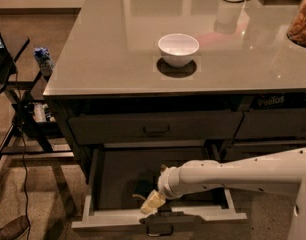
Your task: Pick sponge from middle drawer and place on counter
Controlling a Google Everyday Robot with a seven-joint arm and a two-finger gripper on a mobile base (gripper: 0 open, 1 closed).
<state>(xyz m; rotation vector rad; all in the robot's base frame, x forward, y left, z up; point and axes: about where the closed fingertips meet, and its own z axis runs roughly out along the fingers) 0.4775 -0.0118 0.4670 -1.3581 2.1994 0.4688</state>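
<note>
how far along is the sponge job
Done: the middle drawer stands open. In hand: the gripper is down inside it near the front rim; the sponge itself cannot be made out, so no grasp is confirmed. Left: lift it out and set it on the counter, which holds no sponge.

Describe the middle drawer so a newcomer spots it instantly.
Start at the glossy grey-beige counter on the dark cabinet. Below the shut dark-fronted drawer, the middle drawer is the only one pulled open, pale-rimmed, with the gripper low inside it.

Hand (152,203) inside middle drawer (213,213), bowl (178,49) on counter (108,49) above
</note>
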